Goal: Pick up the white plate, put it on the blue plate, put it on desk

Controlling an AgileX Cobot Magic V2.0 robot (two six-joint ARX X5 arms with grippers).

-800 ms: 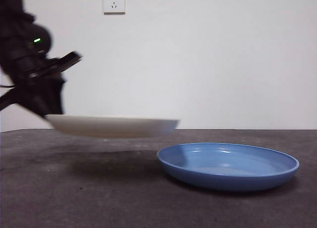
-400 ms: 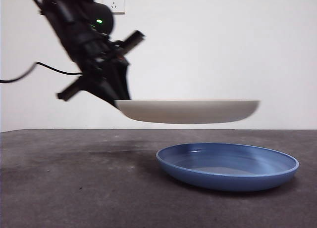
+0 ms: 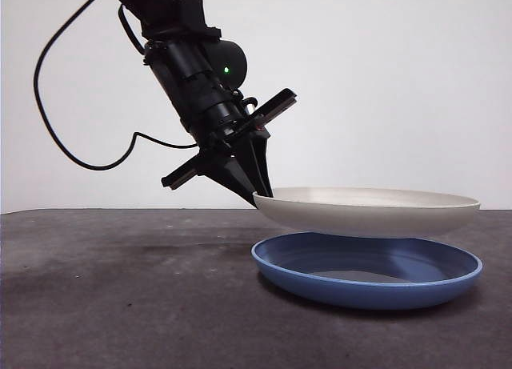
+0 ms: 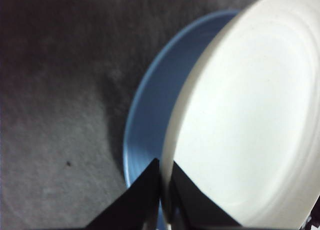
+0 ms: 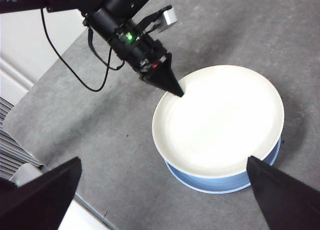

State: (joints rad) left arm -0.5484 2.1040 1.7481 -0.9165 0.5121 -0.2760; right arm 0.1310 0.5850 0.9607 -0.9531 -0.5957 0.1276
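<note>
Plain pale wall rises behind the desk, dark grey and mottled. From the front, the left gripper reaches down at a slant and pinches the left rim of the white plate, which hangs just above the blue plate, almost centred over it; whether the two touch at the far side, I cannot tell.

Through the left wrist camera, the black jaws are clamped together on the white plate's edge, with a blue crescent showing beside it.

Seen by the right wrist camera, the right gripper waits high above, jaws wide apart, and the white plate covers nearly all of the blue one.

To finish well, I would lower slowly and level, let the white plate settle inside the blue rim, then release only once its weight rests.
</note>
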